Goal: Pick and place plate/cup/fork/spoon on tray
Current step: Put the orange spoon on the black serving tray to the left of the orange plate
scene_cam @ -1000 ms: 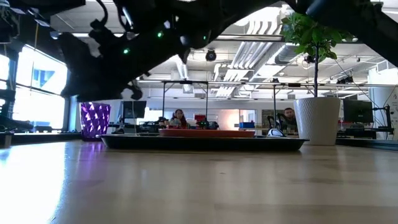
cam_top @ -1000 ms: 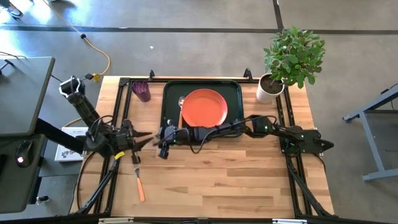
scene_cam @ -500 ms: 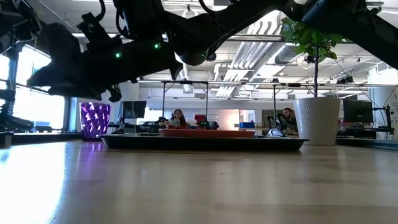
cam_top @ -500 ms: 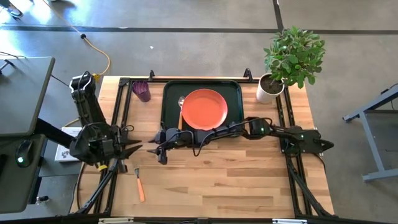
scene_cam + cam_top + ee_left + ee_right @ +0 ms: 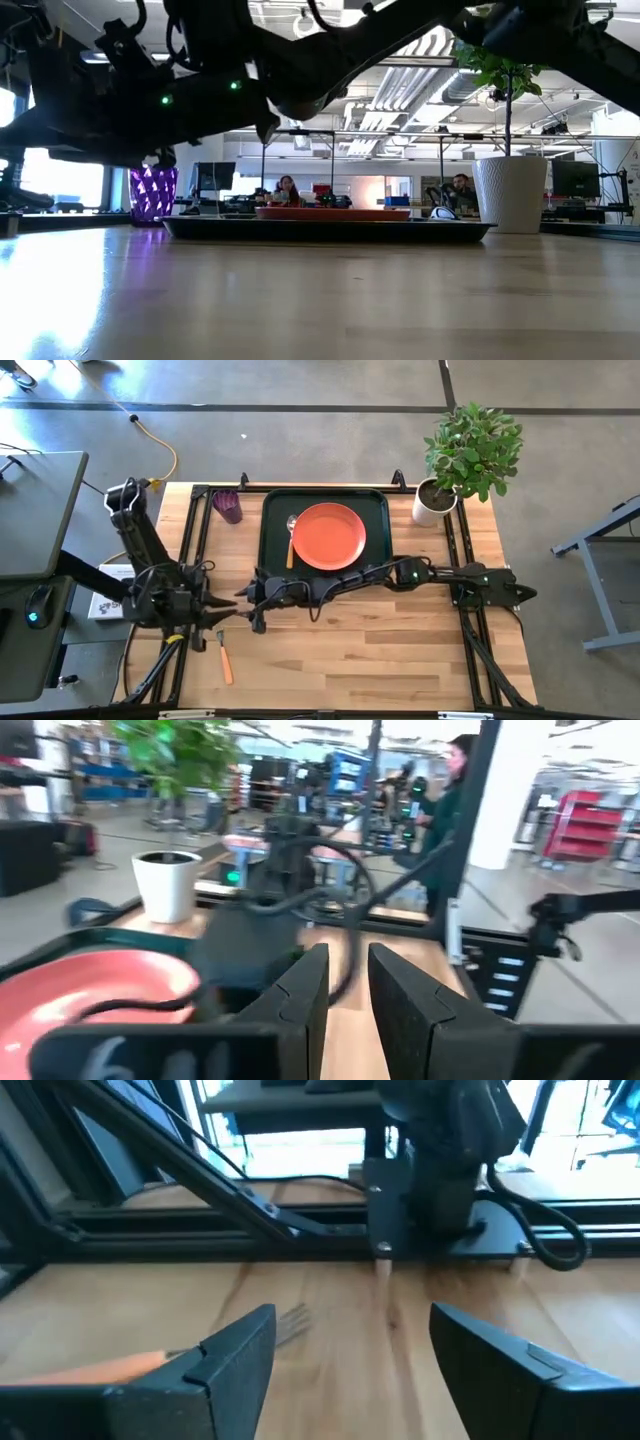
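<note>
The coral-orange plate [image 5: 328, 536] and the orange-handled spoon [image 5: 291, 538] lie in the dark tray [image 5: 274, 510]. The purple cup [image 5: 228, 506] stands on the table left of the tray. The fork [image 5: 224, 656] lies on the table near the front left, tines toward the tray. My right gripper [image 5: 257, 620] reaches across from the right, open and empty, just right of the fork's tines [image 5: 292, 1320]. My left gripper [image 5: 228, 607] hovers close by, facing the right gripper. It is empty, with a narrow gap between its fingers [image 5: 305, 995].
A white plant pot [image 5: 433, 502] with a green plant stands at the table's far right corner. The right arm [image 5: 400, 572] stretches across the table in front of the tray. Black frame rails [image 5: 190, 530] run along the left and right sides. People show in the room behind.
My right gripper has moved toward the table's near edge and a little left, closer to the fork. My left gripper has drawn back toward the left edge and moved toward the near edge. The fork, plate, spoon and cup have stayed put.
</note>
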Tool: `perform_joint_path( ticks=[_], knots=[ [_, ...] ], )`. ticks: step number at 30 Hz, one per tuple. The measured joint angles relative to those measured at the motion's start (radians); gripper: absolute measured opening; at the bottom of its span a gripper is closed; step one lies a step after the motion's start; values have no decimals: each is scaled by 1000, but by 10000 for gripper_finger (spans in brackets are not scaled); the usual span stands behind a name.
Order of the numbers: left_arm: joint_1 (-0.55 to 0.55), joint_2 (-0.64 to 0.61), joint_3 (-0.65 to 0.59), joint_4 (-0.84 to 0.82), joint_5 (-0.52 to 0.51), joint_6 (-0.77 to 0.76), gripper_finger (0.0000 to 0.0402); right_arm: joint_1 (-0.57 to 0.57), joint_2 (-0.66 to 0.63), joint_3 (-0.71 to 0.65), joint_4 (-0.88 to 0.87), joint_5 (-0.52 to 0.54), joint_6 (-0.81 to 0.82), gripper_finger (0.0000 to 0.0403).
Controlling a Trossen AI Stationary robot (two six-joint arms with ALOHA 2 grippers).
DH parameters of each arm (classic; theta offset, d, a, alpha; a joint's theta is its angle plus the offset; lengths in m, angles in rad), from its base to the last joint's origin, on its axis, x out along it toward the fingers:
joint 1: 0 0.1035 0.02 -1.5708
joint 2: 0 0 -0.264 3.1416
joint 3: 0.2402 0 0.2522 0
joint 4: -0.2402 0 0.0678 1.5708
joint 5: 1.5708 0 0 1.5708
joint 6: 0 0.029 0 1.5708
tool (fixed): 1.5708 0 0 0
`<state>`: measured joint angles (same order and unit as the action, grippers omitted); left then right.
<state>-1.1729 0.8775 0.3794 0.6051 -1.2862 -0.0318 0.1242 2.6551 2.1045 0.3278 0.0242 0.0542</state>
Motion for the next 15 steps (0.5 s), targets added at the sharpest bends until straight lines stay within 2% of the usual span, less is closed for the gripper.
perform_joint_path(
  ticks=[2, 4, 6, 10, 12, 15],
  knots=[
    [42, 27, 21, -16, 78, -24, 64, -3, 24, 42, -12, 1, -28, 257],
    [70, 53, 56, -59, 101, -28, 64, 3, 52, 85, -19, 3, -51, 257],
    [77, 70, 111, -143, 55, -28, 65, 6, 80, 140, -32, 10, -61, 257],
    [70, 82, 237, -414, -21, -70, 65, 5, 150, 257, -60, 3, -63, 257],
    [70, 86, 287, -529, -22, -118, 65, 0, 160, 227, 2, -15, -62, 257],
    [71, 85, 333, -671, -4, -189, 65, -8, 176, 217, -5, -25, -62, 257]
  ],
)
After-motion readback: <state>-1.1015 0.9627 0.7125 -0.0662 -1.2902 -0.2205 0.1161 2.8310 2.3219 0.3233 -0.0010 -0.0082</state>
